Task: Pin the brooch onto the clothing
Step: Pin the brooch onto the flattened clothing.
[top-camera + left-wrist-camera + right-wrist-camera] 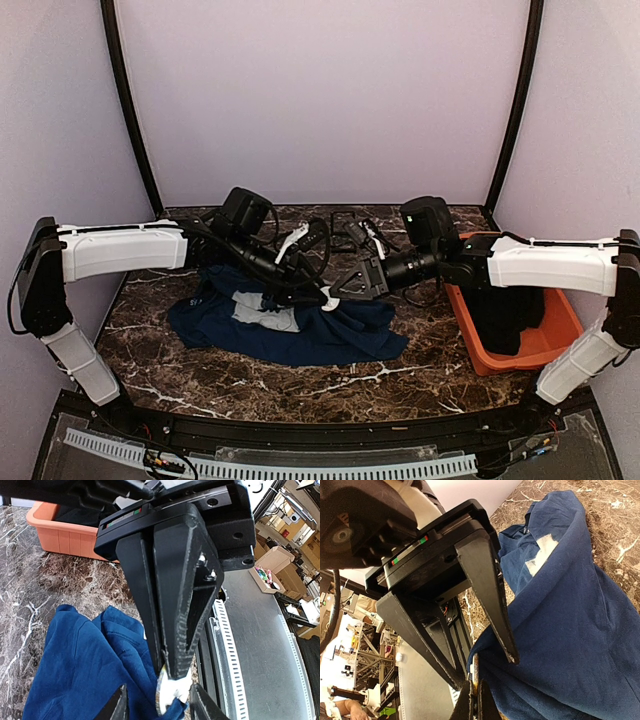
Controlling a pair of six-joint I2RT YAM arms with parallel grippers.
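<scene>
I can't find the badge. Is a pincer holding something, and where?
The right pincer pinches the brooch by its edge.

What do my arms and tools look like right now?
The left arm and right arm have white shells, black joints and black cables looping by the wrists. The left tool and right tool are black, each with two long tapering fingers and small red-green marks.
</scene>
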